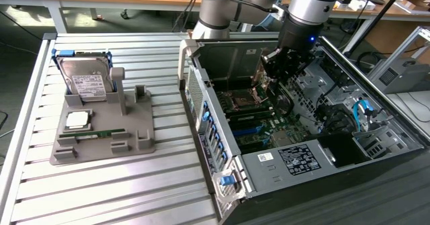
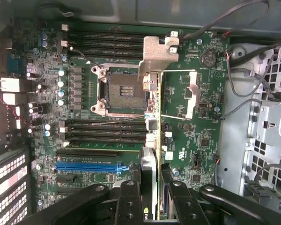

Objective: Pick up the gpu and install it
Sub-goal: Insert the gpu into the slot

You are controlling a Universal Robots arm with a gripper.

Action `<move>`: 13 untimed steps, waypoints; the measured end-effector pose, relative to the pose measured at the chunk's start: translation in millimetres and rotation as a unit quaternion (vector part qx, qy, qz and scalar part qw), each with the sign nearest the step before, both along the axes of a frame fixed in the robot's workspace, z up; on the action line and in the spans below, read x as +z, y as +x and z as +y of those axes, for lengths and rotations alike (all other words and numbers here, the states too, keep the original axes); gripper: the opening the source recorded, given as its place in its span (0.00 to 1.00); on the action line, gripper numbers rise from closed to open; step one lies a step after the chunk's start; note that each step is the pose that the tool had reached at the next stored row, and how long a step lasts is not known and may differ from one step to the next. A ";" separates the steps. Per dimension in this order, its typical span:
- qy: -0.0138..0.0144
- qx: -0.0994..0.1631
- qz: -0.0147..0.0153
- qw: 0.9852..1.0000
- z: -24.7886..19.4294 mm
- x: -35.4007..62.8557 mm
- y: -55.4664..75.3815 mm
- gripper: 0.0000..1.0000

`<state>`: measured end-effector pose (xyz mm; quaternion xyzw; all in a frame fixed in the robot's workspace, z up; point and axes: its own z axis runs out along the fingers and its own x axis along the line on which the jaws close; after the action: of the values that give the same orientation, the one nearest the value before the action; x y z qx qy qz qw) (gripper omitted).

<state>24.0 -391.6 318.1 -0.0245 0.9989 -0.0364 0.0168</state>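
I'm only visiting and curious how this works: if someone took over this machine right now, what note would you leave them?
Gripper: shut on the gpu.
Gpu: held inside the open case, over the motherboard.
Done: gpu picked up and now in the case.
Left: seating it; it does not look to be in a slot yet.

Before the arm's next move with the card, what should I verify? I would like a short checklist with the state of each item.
1. gpu clamped in the gripper: ok.
2. gpu inside the open case, above the motherboard: ok.
3. blue slot free of any card: ok.
4. gpu lined up with the blue slot: not ok, the slot lies off to one side.
5. gpu seated in any slot: not ok.
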 end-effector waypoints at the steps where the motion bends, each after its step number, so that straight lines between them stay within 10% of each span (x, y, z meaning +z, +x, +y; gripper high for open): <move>1: 0.000 0.001 0.000 1.000 0.0 0.0 0.0 0.27; 13: 0.000 0.012 0.000 1.000 0.0 -0.1 0.0 0.27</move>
<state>24.0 -391.6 318.0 -0.0366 0.9985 -0.0361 0.0172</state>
